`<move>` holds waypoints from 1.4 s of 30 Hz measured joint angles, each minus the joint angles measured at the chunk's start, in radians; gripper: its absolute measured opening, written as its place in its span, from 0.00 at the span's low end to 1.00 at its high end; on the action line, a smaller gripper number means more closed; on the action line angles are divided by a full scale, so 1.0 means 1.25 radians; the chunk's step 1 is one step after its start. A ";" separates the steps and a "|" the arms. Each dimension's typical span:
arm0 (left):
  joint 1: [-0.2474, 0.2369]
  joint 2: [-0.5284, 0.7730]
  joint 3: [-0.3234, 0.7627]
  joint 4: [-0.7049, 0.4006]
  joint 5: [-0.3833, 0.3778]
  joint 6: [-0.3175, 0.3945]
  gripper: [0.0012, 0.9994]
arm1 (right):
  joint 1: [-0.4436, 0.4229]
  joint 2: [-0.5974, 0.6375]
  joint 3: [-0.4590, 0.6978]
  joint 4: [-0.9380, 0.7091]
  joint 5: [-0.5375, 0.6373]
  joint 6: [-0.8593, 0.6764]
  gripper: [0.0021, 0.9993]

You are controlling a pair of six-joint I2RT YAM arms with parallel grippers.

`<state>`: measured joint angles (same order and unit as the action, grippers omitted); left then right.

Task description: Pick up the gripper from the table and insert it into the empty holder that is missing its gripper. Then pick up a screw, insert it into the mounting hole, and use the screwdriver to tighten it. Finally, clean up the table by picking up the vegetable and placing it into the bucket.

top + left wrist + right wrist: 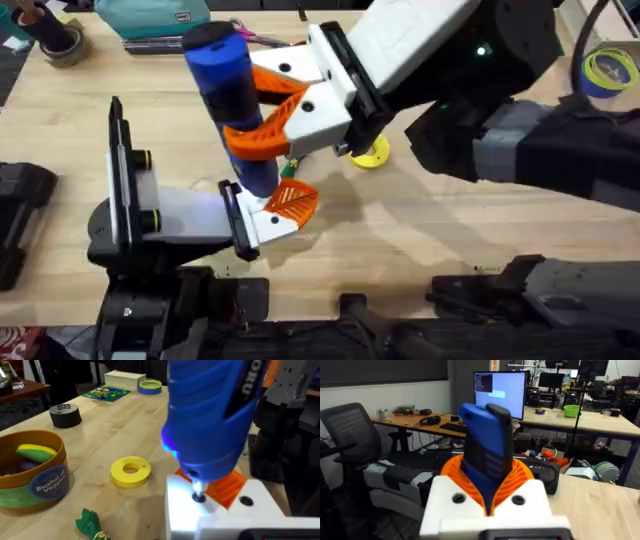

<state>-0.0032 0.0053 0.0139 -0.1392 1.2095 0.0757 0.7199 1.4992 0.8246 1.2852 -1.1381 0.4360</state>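
Observation:
My right gripper (245, 110) reaches in from the right and is shut on the blue screwdriver (228, 85), its orange pads (520, 477) on both sides of the body. The screwdriver stands nearly upright with its lit tip (198, 496) in a hole of the white holder (250, 505) on my left gripper (285, 210). The orange ribbed gripper (292, 203) sits in that holder, right beside the tip. The dark-green vegetable (90, 524) lies on the table near the mustard-yellow bucket (37, 482), which holds toy pieces.
A flat yellow ring (130, 470) lies between the bucket and the holder. A black tape roll (65, 415) and a blue tape roll (150, 386) sit farther off. A teal case (165, 20) and a brown tape roll (60, 42) lie along the table's far edge.

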 joint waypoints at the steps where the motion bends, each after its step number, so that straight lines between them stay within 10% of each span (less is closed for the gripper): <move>1: 0.000 0.000 0.000 0.000 0.000 0.000 0.00 | 0.000 0.000 0.000 0.000 0.000 0.000 0.02; 19: 0.000 0.000 0.000 0.000 0.000 0.000 0.00 | -0.021 0.000 0.065 -0.022 0.024 0.041 0.02; 31: 0.000 0.000 0.000 0.000 0.000 0.000 0.00 | -0.145 0.000 0.488 -1.059 0.065 -0.242 0.02; 42: 0.000 0.000 0.000 0.000 0.000 0.000 0.00 | -0.195 -0.002 0.652 -1.545 0.508 -0.702 0.02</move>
<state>-0.0032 0.0051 0.0139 -0.1390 1.2091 0.0757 0.4767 1.4962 1.6394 -0.6460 -0.5029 -0.4412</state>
